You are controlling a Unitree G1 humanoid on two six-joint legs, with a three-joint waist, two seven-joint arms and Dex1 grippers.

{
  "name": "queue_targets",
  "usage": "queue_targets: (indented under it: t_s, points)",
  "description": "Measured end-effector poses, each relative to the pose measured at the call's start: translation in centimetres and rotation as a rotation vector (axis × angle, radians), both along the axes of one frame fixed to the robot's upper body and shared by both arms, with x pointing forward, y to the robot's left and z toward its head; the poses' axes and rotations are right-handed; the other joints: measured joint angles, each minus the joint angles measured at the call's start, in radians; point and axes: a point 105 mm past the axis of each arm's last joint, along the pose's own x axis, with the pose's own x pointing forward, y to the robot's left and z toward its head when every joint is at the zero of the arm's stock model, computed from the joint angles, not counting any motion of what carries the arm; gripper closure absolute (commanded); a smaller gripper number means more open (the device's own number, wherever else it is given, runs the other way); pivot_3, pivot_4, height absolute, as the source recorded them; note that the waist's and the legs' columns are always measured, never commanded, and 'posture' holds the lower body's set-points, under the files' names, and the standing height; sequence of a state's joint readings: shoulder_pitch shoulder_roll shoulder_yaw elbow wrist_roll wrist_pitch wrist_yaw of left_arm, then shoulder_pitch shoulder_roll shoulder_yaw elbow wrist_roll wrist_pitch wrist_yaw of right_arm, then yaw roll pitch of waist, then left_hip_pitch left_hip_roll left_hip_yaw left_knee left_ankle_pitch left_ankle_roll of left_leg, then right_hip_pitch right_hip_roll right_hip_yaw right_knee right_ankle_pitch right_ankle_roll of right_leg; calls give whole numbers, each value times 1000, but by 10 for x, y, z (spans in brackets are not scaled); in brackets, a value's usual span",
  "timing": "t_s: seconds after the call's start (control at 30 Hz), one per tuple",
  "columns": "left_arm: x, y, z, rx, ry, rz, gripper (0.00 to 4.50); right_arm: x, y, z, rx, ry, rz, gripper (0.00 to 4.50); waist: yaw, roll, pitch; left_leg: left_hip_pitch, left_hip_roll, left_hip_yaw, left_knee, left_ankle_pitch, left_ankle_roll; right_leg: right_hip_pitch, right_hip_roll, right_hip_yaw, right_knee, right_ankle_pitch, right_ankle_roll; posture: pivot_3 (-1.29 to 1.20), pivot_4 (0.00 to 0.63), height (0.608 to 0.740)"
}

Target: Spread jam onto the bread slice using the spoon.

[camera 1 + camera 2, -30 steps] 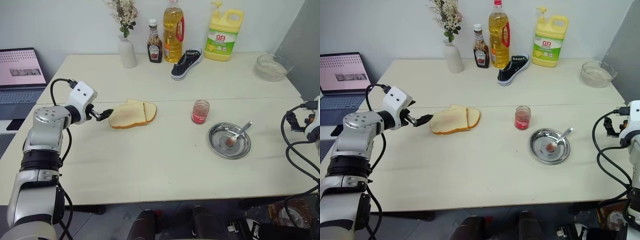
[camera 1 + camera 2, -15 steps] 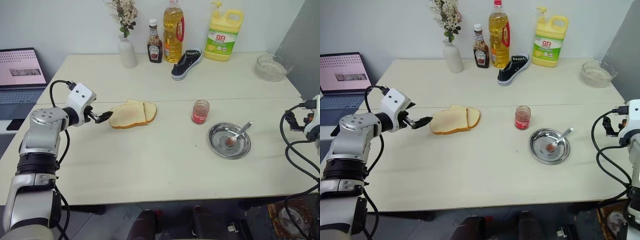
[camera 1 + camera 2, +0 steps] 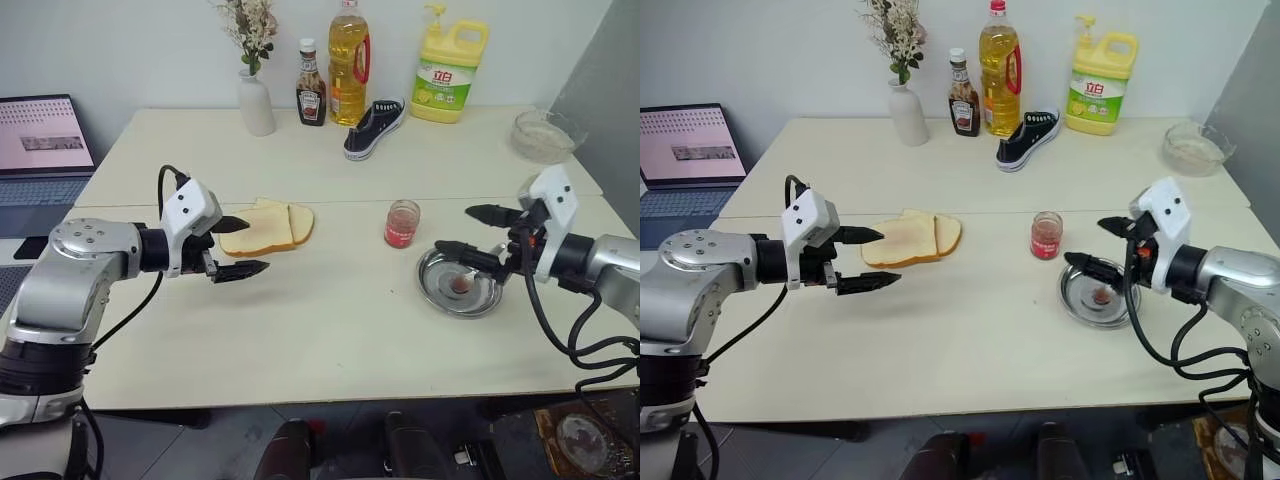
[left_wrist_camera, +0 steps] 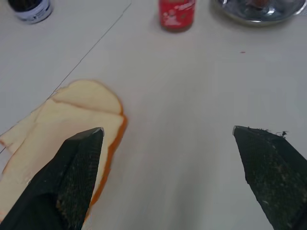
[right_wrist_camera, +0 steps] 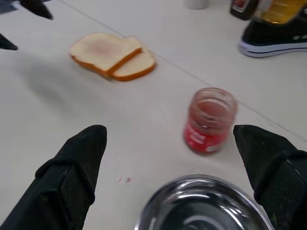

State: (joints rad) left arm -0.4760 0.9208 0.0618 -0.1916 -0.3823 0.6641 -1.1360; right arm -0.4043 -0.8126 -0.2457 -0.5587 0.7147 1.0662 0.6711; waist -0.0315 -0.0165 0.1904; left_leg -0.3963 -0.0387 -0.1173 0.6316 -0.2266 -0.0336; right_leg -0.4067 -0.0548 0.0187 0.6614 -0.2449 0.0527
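Two overlapping slices lie left of centre on the table: the pale bread slice in front and a more golden one behind it. My left gripper hovers open at the pale slice's front-left edge, holding nothing. The jam jar stands upright near the middle, lid off. To its right is a round steel dish. The spoon's bowl lies in the dish with a red dab on it, and its handle is hidden behind my right gripper. That gripper hangs open above the dish's far rim, pointing at the jar.
Along the back edge stand a white vase, a brown-sauce bottle, an oil bottle, a yellow jug and a black shoe. A glass bowl sits at the back right. A laptop is off to the left.
My right arm has swung in from the right edge until its gripper is over the dish. My left gripper has moved right and nearer, and turned toward the bread's front edge.
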Motion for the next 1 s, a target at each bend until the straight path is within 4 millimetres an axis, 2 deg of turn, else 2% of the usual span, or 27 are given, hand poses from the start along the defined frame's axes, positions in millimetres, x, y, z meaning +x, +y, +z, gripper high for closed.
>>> queue_targets:
  t_s: [0.13, 0.2, 0.27, 0.33, 0.4, 0.47, 0.57, 0.63, 0.73, 0.83, 0.9, 1.0]
  points:
    - [0, -5, -7, -9, 14, 7, 0, -2, 7, -10, -14, 38, 12, 13, 1, 0, 0, 0, 0, 0, 0, 0, 0, 0, 0, 0, -1, -1, 1, 0, 150, 740]
    - [9, 0, -9, -55, -5, 75, 0, -1, 12, -13, -14, 46, 15, 13, 2, 0, 0, 0, 0, 0, 0, 0, 0, 0, 0, 0, 0, -1, 1, 0, 150, 740]
    - [27, 16, -9, -129, -51, 213, 0, 0, 23, -16, 1, 50, 48, 13, 1, 0, 0, 1, 0, 0, 0, 0, 0, 0, 0, -1, 0, -1, 1, 0, 150, 740]
    - [46, 45, -17, -187, -95, 413, 0, 0, 38, -22, -1, 55, 96, 13, -3, 0, 0, 2, 0, 1, 0, 0, 0, 0, 1, 0, 0, 0, -1, 0, 150, 740]
    - [57, 69, -27, -260, -106, 585, 0, 3, 56, -24, 0, 53, 150, 13, -5, 0, 0, 2, 0, 2, 0, 0, 0, -1, 1, 0, 0, 1, -2, 0, 150, 740]
    - [63, 81, -34, -330, -119, 701, 0, 9, 73, -15, 26, 16, 199, 13, -2, 0, 0, 1, 0, 1, 0, 0, 0, -2, 0, -1, 1, 2, -3, 0, 150, 740]
    - [67, 85, -38, -446, -120, 799, 0, 18, 91, -3, 64, -34, 241, 13, 4, -3, -2, -1, 0, -3, 1, 0, -1, -2, -1, -1, 1, 2, -3, 0, 150, 740]
    - [69, 87, -45, -541, -96, 852, 0, 21, 103, -5, 73, -38, 279, 13, 9, -4, -3, -1, -1, -4, 1, 0, -1, -1, -2, -2, 0, 2, -3, 0, 150, 740]
    - [73, 76, -63, -663, -15, 872, 0, 28, 116, -13, 75, -18, 314, 13, 11, -4, -3, -2, -2, -4, 2, 0, -1, -1, -2, -2, 0, 2, -3, 0, 150, 740]
    - [76, 67, -77, -701, 36, 868, 0, 35, 123, -7, 73, -52, 339, 13, 6, -4, -3, -2, -3, -4, 3, 0, -1, -1, -1, -2, 0, 2, -3, 0, 150, 740]
    - [79, 69, -84, -702, 46, 884, 0, 38, 124, -3, 74, -79, 349, 13, 4, -5, -3, -2, -4, -4, 3, 0, -1, -1, 0, -3, 1, 2, -3, 0, 150, 740]
    - [85, 73, -92, -700, 49, 910, 0, 44, 126, -8, 65, -83, 344, 13, 3, -5, -3, -1, -4, -4, 2, 0, -1, -2, 1, -3, 2, 3, -3, 0, 150, 740]
